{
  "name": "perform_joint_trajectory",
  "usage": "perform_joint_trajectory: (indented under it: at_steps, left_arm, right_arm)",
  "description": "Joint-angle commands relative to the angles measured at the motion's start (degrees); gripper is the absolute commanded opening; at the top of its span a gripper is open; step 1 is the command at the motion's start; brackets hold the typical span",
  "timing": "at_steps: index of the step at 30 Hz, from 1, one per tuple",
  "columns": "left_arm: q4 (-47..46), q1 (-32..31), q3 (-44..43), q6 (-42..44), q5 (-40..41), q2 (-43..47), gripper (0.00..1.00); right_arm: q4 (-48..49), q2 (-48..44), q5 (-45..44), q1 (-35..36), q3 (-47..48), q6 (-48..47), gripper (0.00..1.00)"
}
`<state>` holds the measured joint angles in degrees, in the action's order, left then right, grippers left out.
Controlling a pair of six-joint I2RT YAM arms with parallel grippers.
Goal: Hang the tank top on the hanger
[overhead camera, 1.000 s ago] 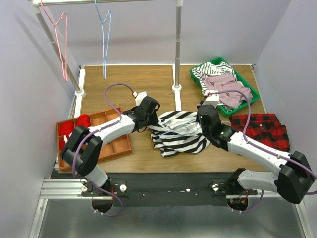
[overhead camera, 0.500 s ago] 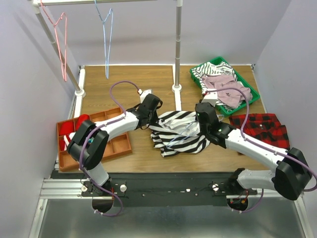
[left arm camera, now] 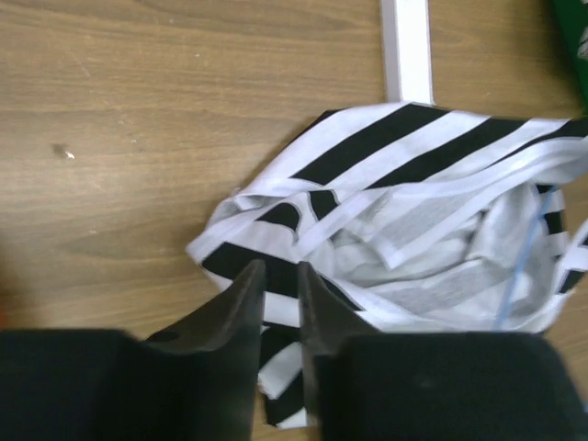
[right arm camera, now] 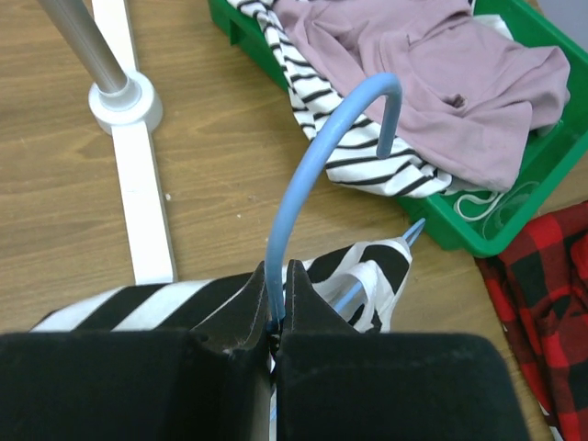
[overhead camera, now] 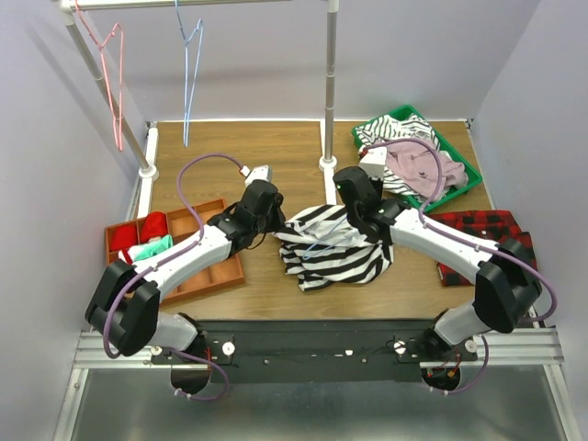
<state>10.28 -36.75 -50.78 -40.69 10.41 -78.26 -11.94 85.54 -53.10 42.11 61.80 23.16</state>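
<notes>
The black-and-white striped tank top (overhead camera: 331,253) lies crumpled on the wooden table; it fills part of the left wrist view (left arm camera: 413,211). A light-blue wire hanger sits inside it. Its hook (right arm camera: 317,152) rises between my right gripper's fingers, and its wire shows through the cloth (left arm camera: 520,266). My right gripper (overhead camera: 354,195) (right arm camera: 276,273) is shut on the hook's stem above the top's far edge. My left gripper (overhead camera: 277,223) (left arm camera: 280,272) is at the top's left edge, jaws nearly together on the cloth.
A second light-blue hanger (overhead camera: 188,73) and a pink-red hanger (overhead camera: 112,73) hang from the rail. The rail post (overhead camera: 330,83) stands behind the top. A green tray (overhead camera: 462,175) holds a pale pink garment (overhead camera: 413,165). Plaid cloth (overhead camera: 482,234) lies right, a compartment tray (overhead camera: 235,269) left.
My right gripper has moved slightly back with the hanger. My left arm has swung left at the elbow. The rail's blue hanger sways.
</notes>
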Motion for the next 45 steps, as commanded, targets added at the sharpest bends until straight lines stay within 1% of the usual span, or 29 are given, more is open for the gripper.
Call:
perform_joint_trajectory:
  at_steps: [1,3,5,7,8,9,10,11,13,14,16,17,20,24,25,30,34,36,41,45]
  left_arm:
    - [0.70,0.19,0.35,1.66,0.49,-1.28,0.36]
    - [1.58,0.19,-1.15,1.49,0.13,-4.42,0.43]
    - [2.11,0.19,-3.17,1.22,-0.39,-6.46,0.58]
    - [0.80,0.19,-4.14,0.61,-1.45,-8.75,0.63]
    - [0.70,0.19,-4.50,0.35,-1.62,-9.54,0.67]
    - [0.44,0.19,-4.93,0.17,-2.32,-10.85,0.66]
    - [0.09,0.19,-5.55,0.08,-2.76,-11.56,0.65]
    - [0.00,0.19,-5.73,-0.01,-3.12,-12.17,0.58]
    - [-0.61,0.19,-5.21,-0.18,-4.35,-12.97,0.47]
    - [-0.96,0.19,-4.68,-0.44,-4.70,-12.71,0.36]
    - [-1.58,0.19,-2.75,-0.53,-5.66,-11.40,0.22]
    - [-1.67,0.19,-2.04,-0.62,-5.84,-10.69,0.08]
    - [-2.37,0.10,0.86,-0.19,-6.90,-6.57,0.00]
    - [-2.29,-0.16,4.90,0.26,-8.39,0.28,0.00]
    - [-2.37,-0.42,7.08,-0.09,-8.48,1.34,0.00]
    - [-3.34,-4.11,13.25,-1.85,-6.64,8.72,0.00]
    - [-2.37,-8.33,16.15,-2.38,-2.95,10.32,0.00]
    - [-2.99,-10.26,18.26,-3.96,-1.89,11.28,0.00]
    - [-7.37,-13.87,24.14,-6.77,-0.75,13.83,0.00]
    - [-12.65,-15.10,28.63,-7.92,-1.45,18.48,0.09]
  right_arm:
    - [-4.76,1.12,-1.40,0.43,1.57,4.61,0.01]
    - [-4.67,0.77,-0.87,0.52,0.96,4.79,0.01]
    - [-4.84,0.60,-0.78,0.43,0.87,4.88,0.01]
    - [-4.76,0.68,-0.25,0.43,0.69,4.97,0.01]
    - [-4.84,0.77,0.10,0.43,0.60,5.05,0.01]
    - [-4.49,0.86,0.97,0.43,0.51,5.32,0.01]
    - [-4.58,1.29,1.50,0.43,0.51,5.41,0.01]
    - [-4.67,1.47,1.86,0.43,0.60,5.58,0.01]
    - [-4.49,2.09,3.18,0.43,0.86,5.84,0.01]
    - [-4.49,2.26,3.70,0.43,1.04,5.85,0.01]
    - [-4.14,2.53,4.93,0.43,1.30,5.76,0.01]
    - [-4.23,2.88,5.46,0.52,1.48,5.58,0.01]
    - [-4.40,3.84,6.69,0.43,2.18,6.02,0.01]
    - [-4.31,4.46,8.54,0.43,2.62,7.07,0.01]
    - [-4.31,4.38,8.71,0.34,2.62,7.69,0.01]
    - [-5.10,5.08,8.37,0.26,3.76,9.53,0.01]
    - [-5.63,5.96,8.45,0.17,4.38,10.94,0.01]
    - [-5.90,6.13,7.84,0.26,4.29,11.12,0.01]
    - [-6.78,5.96,4.33,0.17,3.07,12.44,0.01]
    - [-6.60,6.31,1.78,0.17,2.01,12.96,0.01]
